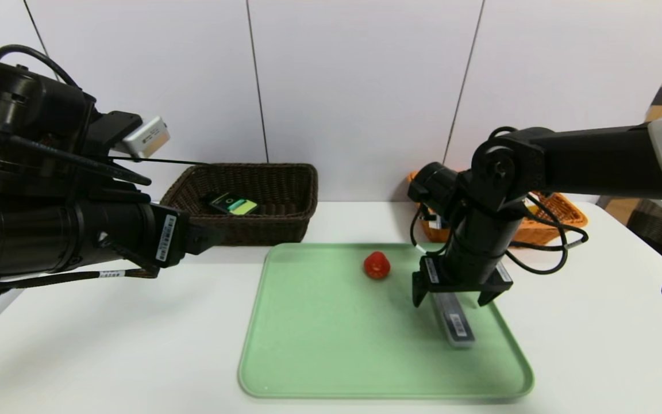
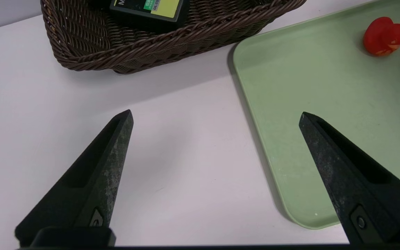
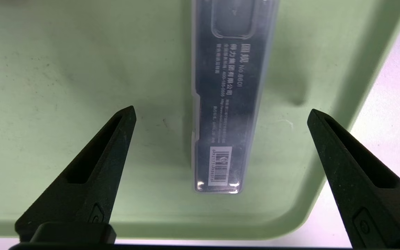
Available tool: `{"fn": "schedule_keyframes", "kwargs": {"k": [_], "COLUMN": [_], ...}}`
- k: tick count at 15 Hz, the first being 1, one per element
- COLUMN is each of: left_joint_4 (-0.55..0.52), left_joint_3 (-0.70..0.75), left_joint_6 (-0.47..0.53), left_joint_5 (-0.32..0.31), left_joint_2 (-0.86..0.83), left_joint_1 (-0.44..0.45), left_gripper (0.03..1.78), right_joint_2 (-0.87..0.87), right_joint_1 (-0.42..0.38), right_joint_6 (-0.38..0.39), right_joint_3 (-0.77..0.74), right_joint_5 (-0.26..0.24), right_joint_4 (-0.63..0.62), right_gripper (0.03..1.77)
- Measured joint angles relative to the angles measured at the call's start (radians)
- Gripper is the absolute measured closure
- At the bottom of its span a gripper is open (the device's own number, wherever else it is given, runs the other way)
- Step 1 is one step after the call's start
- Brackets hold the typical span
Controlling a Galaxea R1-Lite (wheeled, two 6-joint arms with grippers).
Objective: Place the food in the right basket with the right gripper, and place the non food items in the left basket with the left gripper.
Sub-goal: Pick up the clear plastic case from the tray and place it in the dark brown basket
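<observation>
Right gripper (image 1: pixel 454 300) hangs wide over the case (image 3: pixel 226 114) by the tray's (image 1: pixel 388 393) right edge, fingers either side, probably to grip it across. Red food (image 1: pixel 377 265)'s near the far edge. Left gripper's wide too, left of the tray.

Plain green tray (image 1: pixel 331 345), red strawberry-like item (image 1: pixel 377 265)

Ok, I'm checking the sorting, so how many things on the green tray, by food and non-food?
Food: 1, the red strawberry-like piece
Non-food: 1, the long clear plastic case with a dark insert
Total: 2
</observation>
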Motion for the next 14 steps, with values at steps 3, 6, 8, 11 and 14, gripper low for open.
{"fn": "schedule_keyframes", "kwargs": {"k": [3,6,8,11,14], "left_joint_4": [-0.001,0.000,-0.001,0.000,0.003], "left_joint_3": [-0.004,-0.004,-0.008,-0.017,-0.032], "left_joint_6": [0.000,0.000,0.000,0.002,0.005], "left_joint_5": [0.000,0.000,0.001,0.002,0.001], "left_joint_2": [0.005,0.008,0.009,0.010,0.010], "left_joint_1": [0.000,0.000,0.000,0.000,0.005], "left_gripper": [0.12,0.12,0.12,0.12,0.12], "right_joint_2": [0.001,0.001,0.001,0.000,-0.005], "right_joint_1": [-0.005,-0.004,-0.004,-0.004,-0.004], "right_joint_6": [-0.004,-0.008,-0.009,-0.011,-0.011], "right_joint_3": [0.011,0.014,0.015,0.015,0.019], "right_joint_5": [0.002,0.003,0.003,0.003,0.001], "right_joint_4": [-0.008,-0.009,-0.009,-0.008,-0.005], "right_gripper": [0.10,0.10,0.10,0.10,0.10]}}
